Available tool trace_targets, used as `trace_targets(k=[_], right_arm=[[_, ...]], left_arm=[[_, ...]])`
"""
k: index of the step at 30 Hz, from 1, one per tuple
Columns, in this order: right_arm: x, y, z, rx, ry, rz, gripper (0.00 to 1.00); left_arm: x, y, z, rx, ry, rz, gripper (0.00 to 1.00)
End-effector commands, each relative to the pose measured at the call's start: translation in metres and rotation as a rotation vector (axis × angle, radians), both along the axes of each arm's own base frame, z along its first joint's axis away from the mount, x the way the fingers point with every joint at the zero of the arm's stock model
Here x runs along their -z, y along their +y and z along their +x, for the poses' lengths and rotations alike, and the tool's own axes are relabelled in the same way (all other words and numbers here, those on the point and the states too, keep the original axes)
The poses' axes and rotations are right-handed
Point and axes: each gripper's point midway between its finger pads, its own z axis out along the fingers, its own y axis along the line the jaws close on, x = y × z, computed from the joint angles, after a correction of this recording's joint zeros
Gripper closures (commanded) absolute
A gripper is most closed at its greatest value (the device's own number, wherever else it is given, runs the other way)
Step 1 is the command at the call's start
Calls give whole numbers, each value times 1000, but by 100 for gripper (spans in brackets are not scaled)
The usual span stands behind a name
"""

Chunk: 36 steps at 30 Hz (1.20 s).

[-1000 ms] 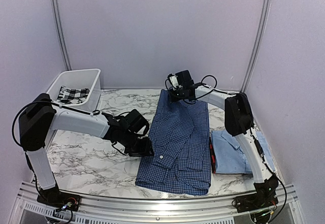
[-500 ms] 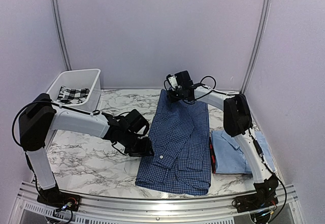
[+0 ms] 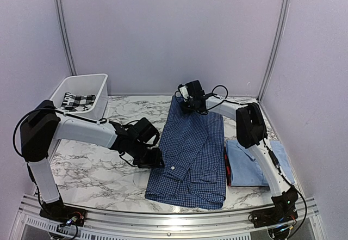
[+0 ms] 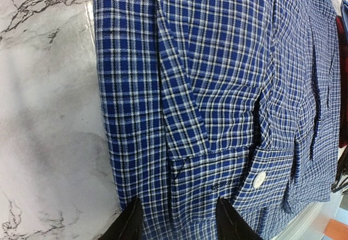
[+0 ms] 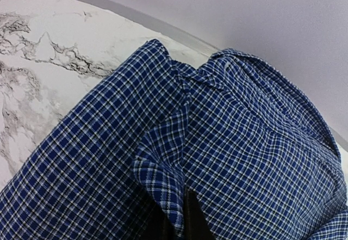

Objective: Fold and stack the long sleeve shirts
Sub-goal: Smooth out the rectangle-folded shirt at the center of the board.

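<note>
The dark blue check shirt lies folded lengthwise in the middle of the table, its cuff button showing. My left gripper sits at the shirt's left edge, open, its fingertips apart over flat cloth. At the shirt's far end my right gripper is shut, pinching a raised fold of the check cloth between its fingers. The light blue shirt lies folded to the right of the dark one.
A white bin holding a black-and-white check cloth stands at the back left. A dark red strip shows between the two shirts. Bare marble lies left of the dark shirt. Walls enclose the table.
My right gripper has closed on a fold at the far end of the dark blue shirt and lowered slightly. The left arm has not moved.
</note>
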Motion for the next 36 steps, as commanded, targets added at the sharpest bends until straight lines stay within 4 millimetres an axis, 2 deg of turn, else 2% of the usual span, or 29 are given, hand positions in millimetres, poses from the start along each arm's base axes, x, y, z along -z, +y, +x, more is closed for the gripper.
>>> trace_targets(k=[1, 6, 10, 15, 19, 25, 29, 31, 36], right_arm=[[-39, 9, 9, 7, -81, 58, 98], [-52, 13, 9, -6, -87, 127, 100], [-51, 13, 10, -7, -67, 173, 100], [-47, 13, 8, -10, -50, 181, 92], [-45, 13, 7, -13, -43, 182, 85], [-46, 11, 8, -8, -45, 181, 81], [-47, 9, 9, -4, -47, 181, 78], [-47, 7, 10, -2, -47, 180, 76], [-52, 4, 11, 4, -33, 211, 65]], left_arm=[[2, 8, -4, -6, 12, 26, 53], [4, 10, -5, -6, 13, 31, 53], [5, 9, -6, 2, 14, 32, 53], [4, 2, -7, 25, 12, 23, 53], [4, -7, -8, 44, 15, 15, 60], [7, -11, -11, 47, 22, 19, 74], [1, -12, -10, 45, 14, 9, 88], [-5, -15, -10, 47, 5, -4, 99], [-27, -22, -10, 60, -19, -53, 100]])
